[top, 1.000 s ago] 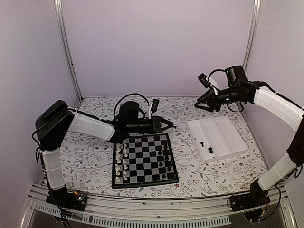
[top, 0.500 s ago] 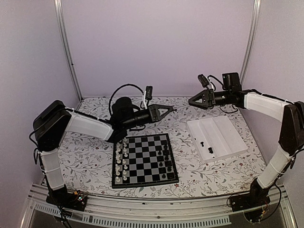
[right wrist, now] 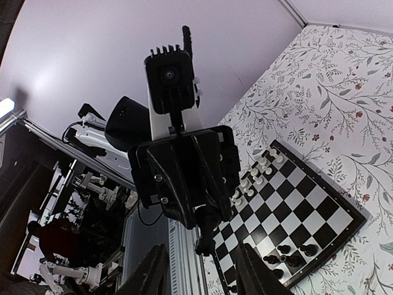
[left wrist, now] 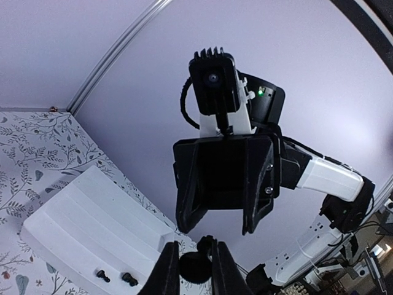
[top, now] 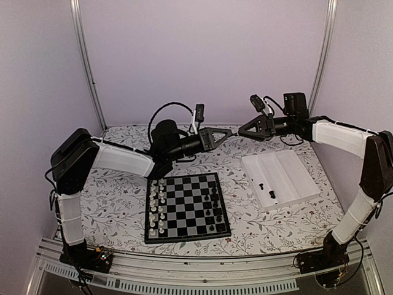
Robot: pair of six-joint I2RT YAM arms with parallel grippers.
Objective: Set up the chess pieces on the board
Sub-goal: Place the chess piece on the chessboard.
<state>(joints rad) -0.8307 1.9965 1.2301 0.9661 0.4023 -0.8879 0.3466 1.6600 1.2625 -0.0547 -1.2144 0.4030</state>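
One chessboard (top: 187, 206) on flowery surface (top: 116, 209). One white tray (top: 288, 165), two black pieces (top: 272, 195) inside. High in air, left gripper (top: 223, 133) pinches one black chess piece (left wrist: 195, 267). Facing it, right gripper (top: 240, 131) spread. On chessboard, chessmen (top: 216, 212) too tiny to count.

Black chessmen (top: 215, 206) on the board (top: 184, 212)
They are lining its right side; two chessmen (top: 266, 189) are sitting in the tray (top: 288, 169), one chessman (left wrist: 195, 267) hanging in the left gripper (left wrist: 191, 276).

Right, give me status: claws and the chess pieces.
Left claw shut on a black chess piece, held aloft. Right claw open, facing it, not touching. Only the piece between them.
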